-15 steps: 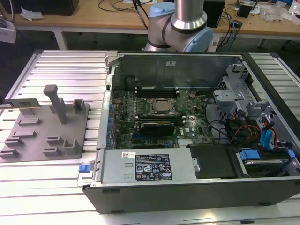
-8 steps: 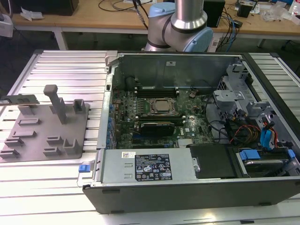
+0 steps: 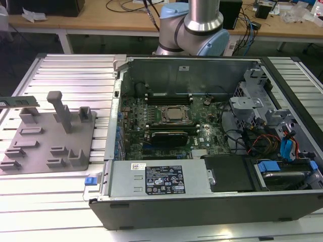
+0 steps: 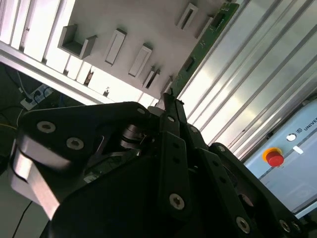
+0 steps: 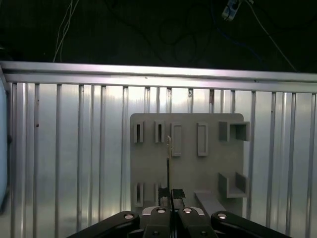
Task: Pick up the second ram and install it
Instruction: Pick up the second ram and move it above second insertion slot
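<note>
The arm (image 3: 174,38) shows at the top middle of the exterior view. It has a fat blue and grey joint (image 3: 204,33) and a shiny tube (image 3: 204,7) going straight up. In both wrist views the black gripper (image 4: 171,101) (image 5: 171,192) has its two thin fingers (image 4: 173,129) pressed close together. They pinch one end of the ram (image 4: 200,49), which sticks straight out past the tips.

On the table (image 3: 75,70), the fixture plate (image 3: 45,137) lies at the exterior view's left, with the open computer case (image 3: 202,206) beside it at the right. Inside the case, the power supply (image 3: 161,179) sits before the motherboard (image 3: 136,117). The second ram (image 3: 20,102), in the hand (image 4: 169,96), is above the plate's left side.
</note>
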